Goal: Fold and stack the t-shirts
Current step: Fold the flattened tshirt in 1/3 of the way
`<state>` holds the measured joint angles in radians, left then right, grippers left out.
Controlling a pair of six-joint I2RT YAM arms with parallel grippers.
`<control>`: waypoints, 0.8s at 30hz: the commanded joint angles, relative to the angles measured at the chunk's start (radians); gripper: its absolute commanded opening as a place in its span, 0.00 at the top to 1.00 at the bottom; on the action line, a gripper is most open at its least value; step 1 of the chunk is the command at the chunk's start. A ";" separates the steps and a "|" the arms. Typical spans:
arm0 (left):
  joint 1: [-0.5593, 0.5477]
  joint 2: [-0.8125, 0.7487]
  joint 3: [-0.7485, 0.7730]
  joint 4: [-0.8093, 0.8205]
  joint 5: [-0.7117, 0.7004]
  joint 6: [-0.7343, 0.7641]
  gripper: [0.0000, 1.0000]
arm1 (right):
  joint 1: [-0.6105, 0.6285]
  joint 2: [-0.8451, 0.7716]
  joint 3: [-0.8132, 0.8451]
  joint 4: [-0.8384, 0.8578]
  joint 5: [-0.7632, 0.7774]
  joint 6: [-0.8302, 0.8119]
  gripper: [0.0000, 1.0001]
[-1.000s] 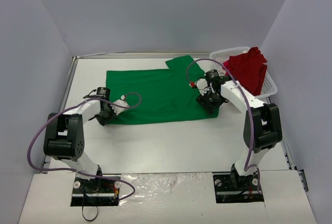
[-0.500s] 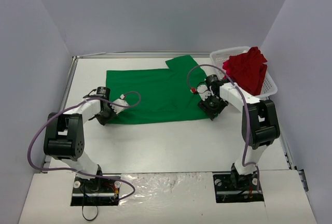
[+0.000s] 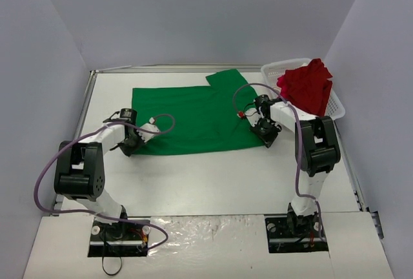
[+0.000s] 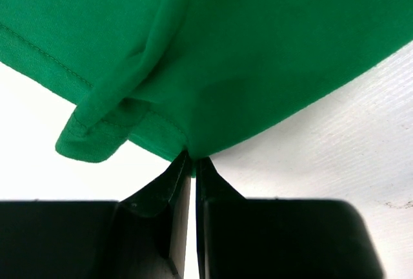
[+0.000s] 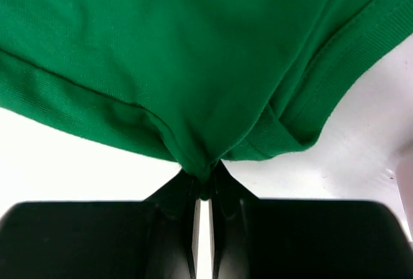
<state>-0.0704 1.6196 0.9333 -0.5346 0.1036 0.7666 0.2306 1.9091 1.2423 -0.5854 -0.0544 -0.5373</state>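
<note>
A bright green t-shirt (image 3: 193, 114) lies spread flat across the middle of the white table. My left gripper (image 3: 136, 143) is shut on its near left corner; the left wrist view shows green cloth (image 4: 245, 66) pinched between the black fingertips (image 4: 174, 172). My right gripper (image 3: 263, 134) is shut on the near right corner, where the hem (image 5: 193, 143) bunches into the jaws. A deep red t-shirt (image 3: 308, 87) lies crumpled in the basket at the back right.
A white plastic lattice basket (image 3: 337, 110) stands against the right wall behind my right arm. Grey walls enclose the table (image 3: 213, 175) on three sides. Purple cables loop from both arms.
My right gripper came down to the shirt's near edge and closed on the corner. The left gripper has kept its hold without moving.
</note>
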 commanded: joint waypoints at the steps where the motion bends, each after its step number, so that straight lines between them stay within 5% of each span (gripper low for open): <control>1: 0.015 -0.046 -0.004 -0.050 0.008 -0.009 0.97 | -0.014 -0.040 0.019 -0.027 0.034 -0.007 1.00; 14: 0.100 -0.245 0.216 -0.293 0.077 0.028 0.98 | -0.063 -0.242 0.121 -0.175 -0.012 -0.038 1.00; 24: 0.100 -0.398 0.124 -0.381 0.068 0.079 0.98 | -0.063 -0.453 0.013 -0.289 -0.054 -0.092 1.00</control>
<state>0.0193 1.2819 1.0821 -0.8238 0.1890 0.8043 0.1764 1.5421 1.2774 -0.7517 -0.1089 -0.5896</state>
